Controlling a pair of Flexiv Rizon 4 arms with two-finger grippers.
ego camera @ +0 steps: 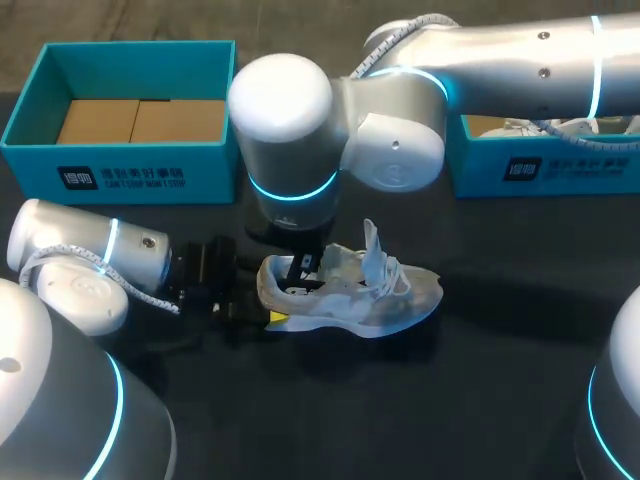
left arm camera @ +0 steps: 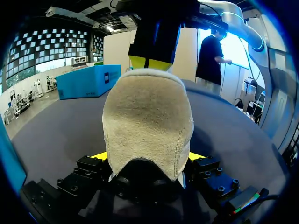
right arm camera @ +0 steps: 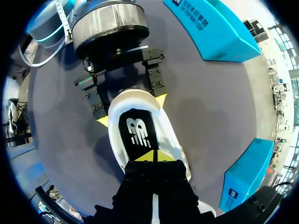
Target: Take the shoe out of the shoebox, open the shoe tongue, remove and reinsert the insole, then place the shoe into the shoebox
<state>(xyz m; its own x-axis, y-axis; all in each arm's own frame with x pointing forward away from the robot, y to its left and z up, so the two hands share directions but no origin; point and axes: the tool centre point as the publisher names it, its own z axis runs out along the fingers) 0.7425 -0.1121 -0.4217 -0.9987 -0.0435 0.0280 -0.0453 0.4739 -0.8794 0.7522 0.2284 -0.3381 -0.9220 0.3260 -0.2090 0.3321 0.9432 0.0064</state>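
A sneaker (ego camera: 385, 295) stands on the dark table (ego camera: 450, 400), outside both teal shoeboxes.
The left shoebox (ego camera: 120, 172) holds brown cardboard (ego camera: 140, 120); the right shoebox (ego camera: 560, 168) holds a white shoe (ego camera: 560, 128); the left gripper (right arm camera: 132, 111), low along the table, clamps the sneaker's heel from both sides; the right gripper (right arm camera: 154, 156) points down into the opening, tips closed together on the black insole (right arm camera: 138, 133).

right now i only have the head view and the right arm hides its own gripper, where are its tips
Observer: The right gripper is down in the opening of the shoe, tips together on the black insole. I cannot tell whether they pinch it.
Operator: ok and is the left one actually on the heel
Observer: Yes. The left gripper has one yellow tip against each side of the heel.
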